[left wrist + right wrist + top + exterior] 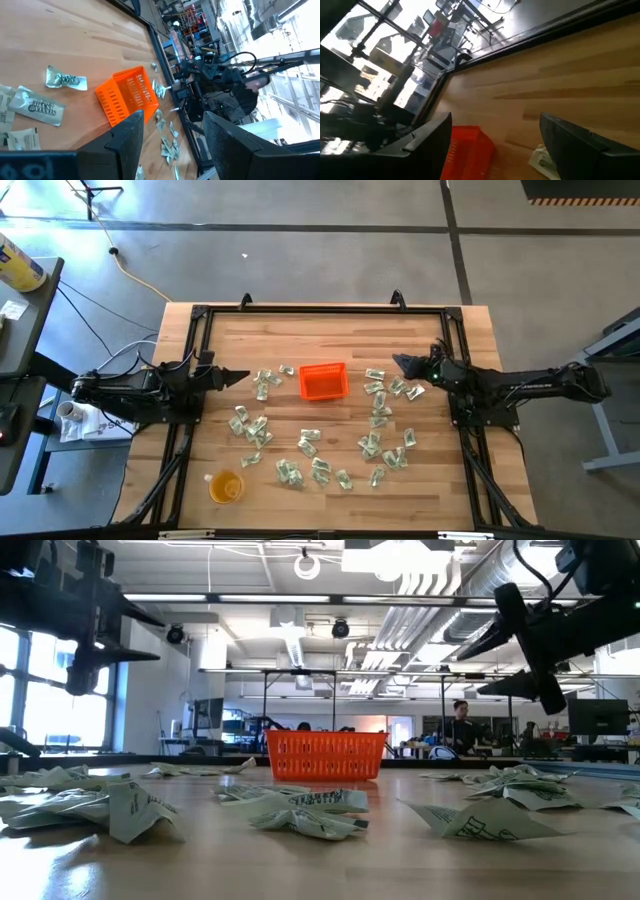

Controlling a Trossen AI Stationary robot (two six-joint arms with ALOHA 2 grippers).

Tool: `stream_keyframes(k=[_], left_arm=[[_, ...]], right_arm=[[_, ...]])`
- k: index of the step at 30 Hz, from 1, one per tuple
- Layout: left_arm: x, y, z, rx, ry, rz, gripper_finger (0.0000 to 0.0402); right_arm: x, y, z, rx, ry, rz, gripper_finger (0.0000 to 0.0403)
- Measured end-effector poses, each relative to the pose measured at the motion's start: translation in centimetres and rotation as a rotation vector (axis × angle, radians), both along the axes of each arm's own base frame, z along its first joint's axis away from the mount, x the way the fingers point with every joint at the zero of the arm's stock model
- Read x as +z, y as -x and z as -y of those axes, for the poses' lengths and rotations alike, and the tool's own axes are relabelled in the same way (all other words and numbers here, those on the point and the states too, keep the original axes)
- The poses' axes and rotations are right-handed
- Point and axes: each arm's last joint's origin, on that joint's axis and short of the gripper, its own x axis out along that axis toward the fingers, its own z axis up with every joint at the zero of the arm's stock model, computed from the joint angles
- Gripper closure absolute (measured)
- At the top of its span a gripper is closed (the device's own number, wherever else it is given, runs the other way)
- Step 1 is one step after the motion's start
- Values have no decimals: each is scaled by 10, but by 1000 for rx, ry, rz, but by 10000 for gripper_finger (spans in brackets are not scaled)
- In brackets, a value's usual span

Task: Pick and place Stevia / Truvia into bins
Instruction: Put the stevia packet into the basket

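Observation:
Several pale green and white Stevia sachets (262, 385) lie flat and scattered over the wooden table on both sides of the orange bin (323, 381), and more sachets (318, 468) lie nearer the near edge. The bin stands at the table's middle, toward the far side; it also shows in the low view (326, 755) and the left wrist view (127, 95). My left gripper (240, 377) hovers open above the table's left part, pointing toward the bin. My right gripper (400, 363) is open in the air right of the bin, above sachets (395, 387).
A round translucent yellow-orange cup (226, 486) stands near the table's near left corner. Black frame rails (320, 309) run along the table's far edge and sides. Bare wood (320, 340) lies between the bin and the far rail.

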Motion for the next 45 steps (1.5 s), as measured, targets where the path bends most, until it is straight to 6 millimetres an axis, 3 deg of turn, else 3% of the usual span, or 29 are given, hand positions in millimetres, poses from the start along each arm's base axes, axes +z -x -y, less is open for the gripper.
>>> stream_keyframes(k=[10,22,31,37,45], left_arm=[[0,1,-2,58,-18,-3,163],[-1,1,-2,69,-17,-10,163],[-1,1,-2,70,-13,-8,163],[-1,1,-2,69,-13,-9,163],[-2,1,-2,70,-16,-24,163]], right_arm=[[32,4,19,26,14,-739,111],[-5,-28,75,87,-345,-1162,111],[-20,-50,115,293,-362,-1367,111],[-40,-37,124,403,-463,-1454,111],[-48,-25,134,473,-468,-1392,116]])
